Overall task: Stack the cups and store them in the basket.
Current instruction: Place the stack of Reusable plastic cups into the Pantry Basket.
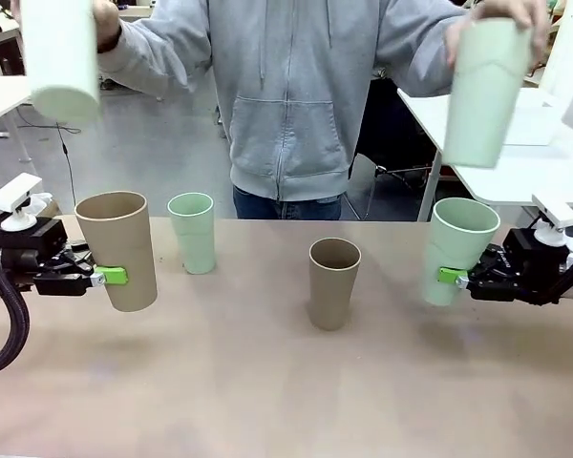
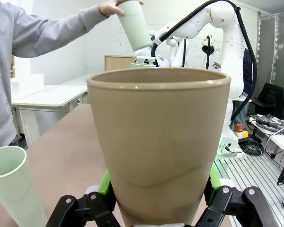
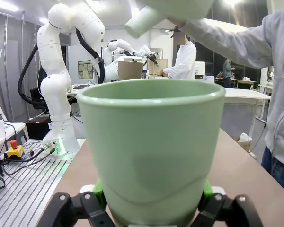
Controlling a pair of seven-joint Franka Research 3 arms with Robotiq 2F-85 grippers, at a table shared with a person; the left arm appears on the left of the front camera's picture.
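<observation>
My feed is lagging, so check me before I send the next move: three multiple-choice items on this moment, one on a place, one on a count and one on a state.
1. Where is the standing tan cup?
A. upright on the table, near the middle
B. in a hand, up in the air
C. nested inside a green cup

2. How many green cups does the person hold up?
A. none
B. one
C. two

3. What is the left gripper doing?
A. open above the table
B. shut on a tan cup
C. shut on a green cup

Answers:
1 A: it stands alone on the table, with nothing touching it.
2 C: one raised green cup is at picture left and another at picture right.
3 B: its green pads clamp the tilted tan cup.
</observation>
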